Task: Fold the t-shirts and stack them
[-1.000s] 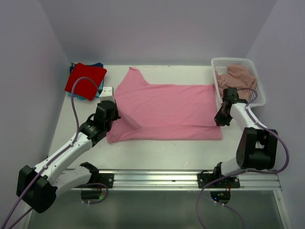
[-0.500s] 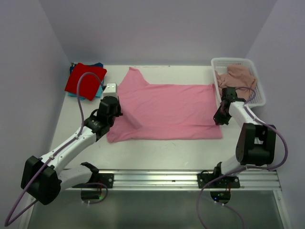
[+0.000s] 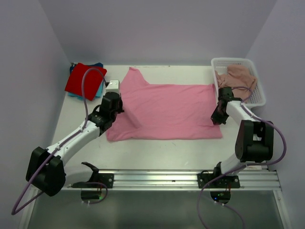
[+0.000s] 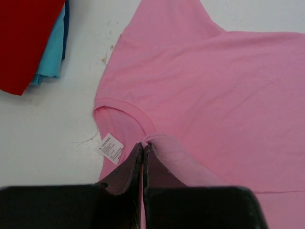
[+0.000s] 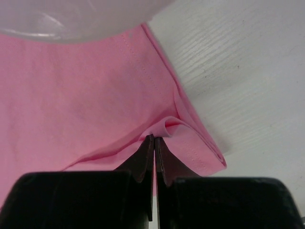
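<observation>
- The bright pink t-shirt (image 3: 167, 112) lies spread flat across the middle of the white surface (image 3: 157, 152).
- The left jaws are clamped on a pinch of its cloth at the neckline, beside the white label (image 4: 111, 148).
- The right jaws are clamped on a fold at its right hem.
- The red t-shirt (image 3: 86, 80) lies folded on the teal-blue t-shirt (image 4: 50, 52) in the far left corner.
- The dusty-pink t-shirt (image 3: 238, 76) sits crumpled in the white mesh basket (image 3: 233, 60).

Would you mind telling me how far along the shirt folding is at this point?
Done: a red shirt lies folded on a teal shirt at the far left. In hand: the bright pink shirt is spread flat, with the left tool and right tool each shut on a pinch of cloth at opposite ends. Left: folding and stacking it, then the dusty-pink shirt crumpled in the basket.
</observation>
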`<state>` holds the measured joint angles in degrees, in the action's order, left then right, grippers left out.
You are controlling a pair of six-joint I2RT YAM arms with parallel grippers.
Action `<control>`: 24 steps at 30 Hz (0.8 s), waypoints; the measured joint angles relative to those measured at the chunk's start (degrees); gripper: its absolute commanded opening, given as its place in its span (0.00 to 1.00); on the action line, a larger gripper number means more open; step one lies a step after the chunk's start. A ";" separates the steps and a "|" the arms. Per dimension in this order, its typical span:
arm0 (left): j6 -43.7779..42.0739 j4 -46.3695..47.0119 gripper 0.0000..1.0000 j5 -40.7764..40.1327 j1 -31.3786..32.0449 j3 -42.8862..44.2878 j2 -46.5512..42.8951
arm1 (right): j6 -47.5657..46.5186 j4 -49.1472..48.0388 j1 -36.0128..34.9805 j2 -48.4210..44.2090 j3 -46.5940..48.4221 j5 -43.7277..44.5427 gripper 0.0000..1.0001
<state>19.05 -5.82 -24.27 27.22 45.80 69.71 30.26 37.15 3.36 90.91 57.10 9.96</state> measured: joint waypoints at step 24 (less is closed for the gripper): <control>-3.50 1.73 0.00 3.08 -1.68 7.78 11.96 | 0.17 -3.02 -0.09 2.51 -0.11 -0.09 0.00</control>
<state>15.55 -4.10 -21.19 25.54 53.58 81.67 30.44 34.13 3.27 93.43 56.99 9.87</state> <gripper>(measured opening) 0.012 0.010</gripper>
